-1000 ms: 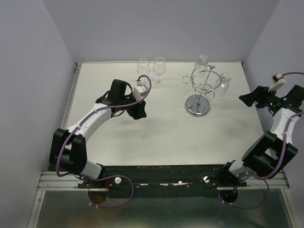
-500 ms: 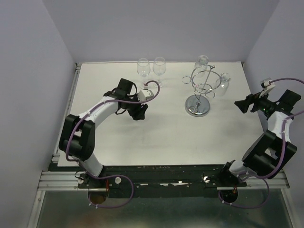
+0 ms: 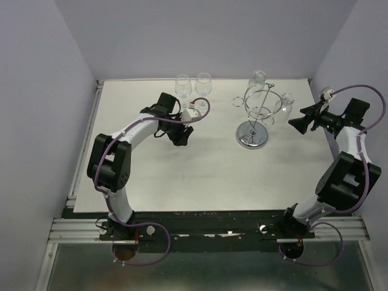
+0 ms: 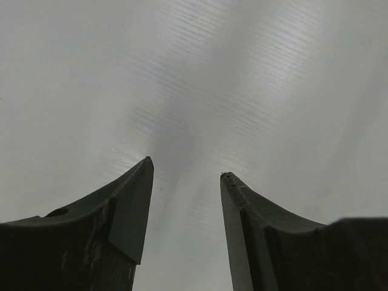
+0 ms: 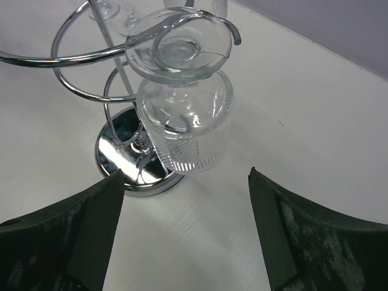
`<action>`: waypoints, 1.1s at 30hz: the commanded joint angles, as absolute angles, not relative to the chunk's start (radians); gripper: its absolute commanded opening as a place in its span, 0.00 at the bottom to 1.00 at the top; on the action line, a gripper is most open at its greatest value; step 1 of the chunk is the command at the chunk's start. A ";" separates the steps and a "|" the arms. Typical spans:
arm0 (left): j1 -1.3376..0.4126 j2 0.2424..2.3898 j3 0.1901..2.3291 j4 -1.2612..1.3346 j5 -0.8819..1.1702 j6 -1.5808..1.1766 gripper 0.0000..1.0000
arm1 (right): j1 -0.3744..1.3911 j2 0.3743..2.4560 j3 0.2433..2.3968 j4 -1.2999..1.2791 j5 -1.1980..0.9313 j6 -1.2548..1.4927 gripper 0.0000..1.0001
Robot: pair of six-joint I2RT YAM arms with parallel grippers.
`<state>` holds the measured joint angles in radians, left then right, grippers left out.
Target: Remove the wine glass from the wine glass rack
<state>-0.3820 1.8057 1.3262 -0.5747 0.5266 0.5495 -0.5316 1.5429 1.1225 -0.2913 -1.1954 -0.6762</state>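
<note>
The chrome wine glass rack stands right of the table's middle on its round base. A wine glass hangs upside down from its right-hand loop, and in the right wrist view this wine glass sits just ahead of the fingers with its foot caught in the loop. Another wine glass hangs at the rack's back. My right gripper is open, pointing at the hanging glass with a small gap to it. My left gripper is open over bare table with nothing between its fingers.
Two wine glasses stand upright at the back of the table, just behind the left arm's wrist. The white table is boxed in by grey walls at the left, back and right.
My right gripper has swung left toward the rack, nearing the glass at its right side. The left arm has folded in, its gripper shifting slightly right. Both grippers stayed open.
</note>
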 commanded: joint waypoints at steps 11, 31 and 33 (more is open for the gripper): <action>-0.388 1.868 1.440 -0.703 0.499 0.623 0.62 | -0.448 1.781 1.446 -0.619 -1.252 -1.011 0.90; -0.388 1.890 1.479 -0.701 0.506 0.594 0.62 | -0.376 1.852 1.490 -0.650 -1.238 -1.069 0.88; -0.388 1.888 1.477 -0.693 0.505 0.586 0.62 | -0.374 1.844 1.476 -0.631 -1.241 -1.052 0.87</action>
